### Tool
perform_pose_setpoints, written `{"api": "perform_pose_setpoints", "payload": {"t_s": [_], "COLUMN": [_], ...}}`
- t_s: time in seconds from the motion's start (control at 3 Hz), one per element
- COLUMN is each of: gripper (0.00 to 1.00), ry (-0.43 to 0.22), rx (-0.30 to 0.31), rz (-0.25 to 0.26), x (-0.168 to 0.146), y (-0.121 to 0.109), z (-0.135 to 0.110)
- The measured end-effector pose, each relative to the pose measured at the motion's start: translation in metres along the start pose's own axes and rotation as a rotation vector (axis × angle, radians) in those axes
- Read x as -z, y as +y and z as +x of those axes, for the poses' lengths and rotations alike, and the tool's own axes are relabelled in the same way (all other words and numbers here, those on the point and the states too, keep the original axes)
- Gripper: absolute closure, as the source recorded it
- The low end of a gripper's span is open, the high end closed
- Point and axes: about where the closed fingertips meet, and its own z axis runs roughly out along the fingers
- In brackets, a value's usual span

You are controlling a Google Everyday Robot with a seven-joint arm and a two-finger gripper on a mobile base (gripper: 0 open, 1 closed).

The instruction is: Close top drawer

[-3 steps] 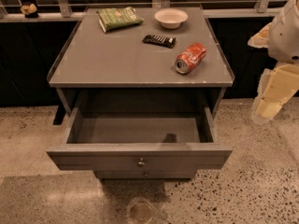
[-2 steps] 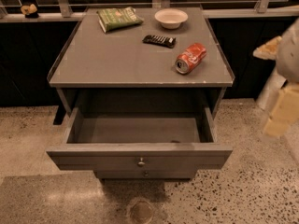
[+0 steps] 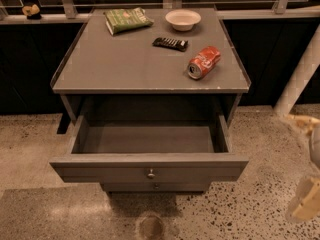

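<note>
The top drawer (image 3: 149, 167) of the grey cabinet (image 3: 150, 69) is pulled far out. Its shallow grey box is open to view and holds nothing that I can see. Its flat front faces me with a small round metal knob (image 3: 150, 173) in the centre. Another drawer front with a knob (image 3: 156, 186) shows just below it. My gripper (image 3: 306, 194) is a blurred cream shape at the far right edge, low over the floor. It is to the right of the drawer front and well apart from it.
On the cabinet top lie a red soda can (image 3: 203, 62) on its side, a white bowl (image 3: 183, 19), a dark snack bar (image 3: 170, 43) and a green chip bag (image 3: 127, 20). A white post (image 3: 299, 76) stands at the right. The floor is speckled stone.
My gripper has moved down and to the right, further toward the frame's edge. The top drawer has stayed open at the same extent.
</note>
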Motion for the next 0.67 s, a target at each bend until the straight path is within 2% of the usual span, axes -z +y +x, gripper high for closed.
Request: {"api": "perform_pose_setpoints", "payload": {"t_s": [0.33,0.67], "gripper": [0.0,0.0], "ry": [0.017,0.048], "rx": [-0.006,-0.023], "rz": [-0.083,-0.174], "x": [-0.061,-0.121], "y": [0.033,0.055], "z": [0.028,0.05]}}
